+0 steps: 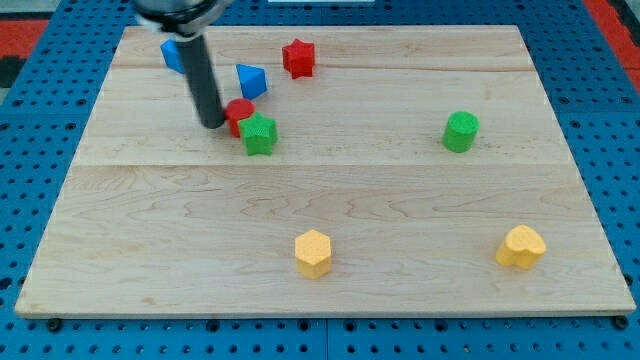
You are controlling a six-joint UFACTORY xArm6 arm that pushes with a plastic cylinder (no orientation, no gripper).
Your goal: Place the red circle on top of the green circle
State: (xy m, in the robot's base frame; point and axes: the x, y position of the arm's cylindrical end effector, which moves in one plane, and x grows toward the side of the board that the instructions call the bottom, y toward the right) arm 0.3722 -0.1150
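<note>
The red circle lies at the board's upper left, touching a green star just below and to its right. The green circle stands far off toward the view's right, at about the same height. My tip is right against the red circle's left side. The rod rises from there toward the view's top and partly hides a blue block.
A blue triangle-like block sits just above the red circle. A red star is near the top edge. A yellow hexagon and a yellow heart lie near the bottom. The wooden board rests on blue pegboard.
</note>
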